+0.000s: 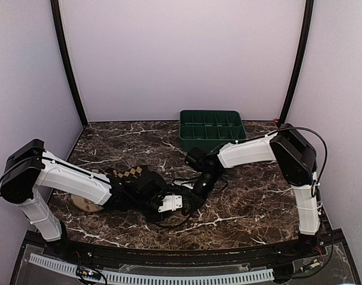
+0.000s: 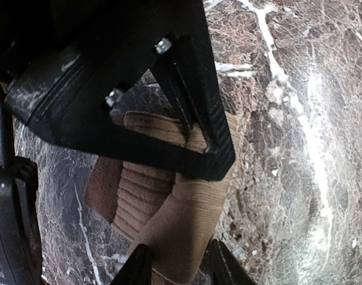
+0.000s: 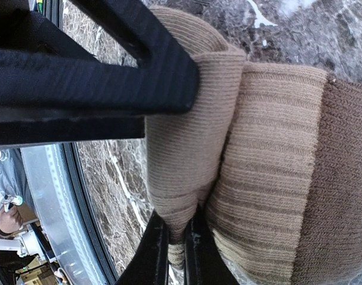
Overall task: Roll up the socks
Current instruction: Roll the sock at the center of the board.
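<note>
Tan sock (image 2: 169, 202): lying on counter (image 2: 299, 119), partly rolled. Long axis runs from one end effector to the other. Left end effector (image 2: 178, 267): part open around the sock's rolled end. Right end effector (image 3: 176, 249): clenched on a sock fold.

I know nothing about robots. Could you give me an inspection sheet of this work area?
Surface: dark brown marble-pattern table top.
Job's things: tan-brown ribbed fabric sock, partly folded, at centre; brown, black and cream diamond-check fabric sock beside the left arm.
Clutter: round cream dish with orange marks, partly under the left arm; dark green plastic compartment tray at the back.
End effectors: left end effector is part open around the tan sock and right end effector grips it.
Cables: black cable looped over the right arm.
Surroundings: pale lilac walls.
</note>
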Available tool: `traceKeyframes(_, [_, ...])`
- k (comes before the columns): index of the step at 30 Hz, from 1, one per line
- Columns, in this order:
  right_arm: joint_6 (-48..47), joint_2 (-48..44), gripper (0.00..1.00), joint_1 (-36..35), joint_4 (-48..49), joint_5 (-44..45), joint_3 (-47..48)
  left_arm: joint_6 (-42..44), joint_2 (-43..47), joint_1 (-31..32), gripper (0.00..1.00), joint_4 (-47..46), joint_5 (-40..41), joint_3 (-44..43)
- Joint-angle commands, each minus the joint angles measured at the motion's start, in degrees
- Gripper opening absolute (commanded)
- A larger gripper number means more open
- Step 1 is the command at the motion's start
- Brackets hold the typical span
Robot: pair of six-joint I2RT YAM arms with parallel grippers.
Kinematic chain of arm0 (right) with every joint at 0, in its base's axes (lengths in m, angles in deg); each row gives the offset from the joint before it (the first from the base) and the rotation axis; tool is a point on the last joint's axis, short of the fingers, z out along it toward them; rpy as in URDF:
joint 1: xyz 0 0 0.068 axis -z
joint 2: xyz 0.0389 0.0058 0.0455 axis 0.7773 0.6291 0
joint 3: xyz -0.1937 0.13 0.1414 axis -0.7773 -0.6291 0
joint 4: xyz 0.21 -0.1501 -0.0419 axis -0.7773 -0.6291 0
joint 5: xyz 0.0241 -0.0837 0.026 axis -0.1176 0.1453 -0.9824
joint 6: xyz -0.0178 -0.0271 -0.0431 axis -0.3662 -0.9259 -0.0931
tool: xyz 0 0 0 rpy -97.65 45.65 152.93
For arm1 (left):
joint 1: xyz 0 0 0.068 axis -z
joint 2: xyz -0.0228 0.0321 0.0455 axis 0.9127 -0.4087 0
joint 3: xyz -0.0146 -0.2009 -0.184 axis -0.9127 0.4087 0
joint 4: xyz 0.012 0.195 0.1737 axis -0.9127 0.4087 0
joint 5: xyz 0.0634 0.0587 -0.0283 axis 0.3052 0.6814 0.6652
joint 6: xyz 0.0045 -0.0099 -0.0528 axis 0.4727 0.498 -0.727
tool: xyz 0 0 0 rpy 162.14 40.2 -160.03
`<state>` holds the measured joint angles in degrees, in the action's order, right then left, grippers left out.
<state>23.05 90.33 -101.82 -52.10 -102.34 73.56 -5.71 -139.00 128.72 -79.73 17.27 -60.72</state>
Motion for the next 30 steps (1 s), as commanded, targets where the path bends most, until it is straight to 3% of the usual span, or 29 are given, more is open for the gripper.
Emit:
traceKeyframes(1, [-1.52, 2.89, 0.00, 0.53, -3.18, 1.41, 0.91, 1.53, -0.57, 0.42, 0.37, -0.26, -0.89, -1.42])
traceKeyframes(14, [-2.82, 4.58, 0.00, 0.83, -5.64, -0.70, 2.56, 3.06, -3.23, 1.31, 0.33, 0.01, -0.33, -2.59])
traceKeyframes(26, [-2.20, 4.46, 0.01, 2.10, -5.43, 0.40, 3.11, 1.86, -6.82, 1.49, 0.03, 4.73, 0.80, -5.55])
traceKeyframes(30, [-0.62, 2.68, 0.06, 3.56, -2.63, 0.88, 0.94, 0.87, -6.78, 1.49, 0.00, 6.73, 0.16, -5.44])
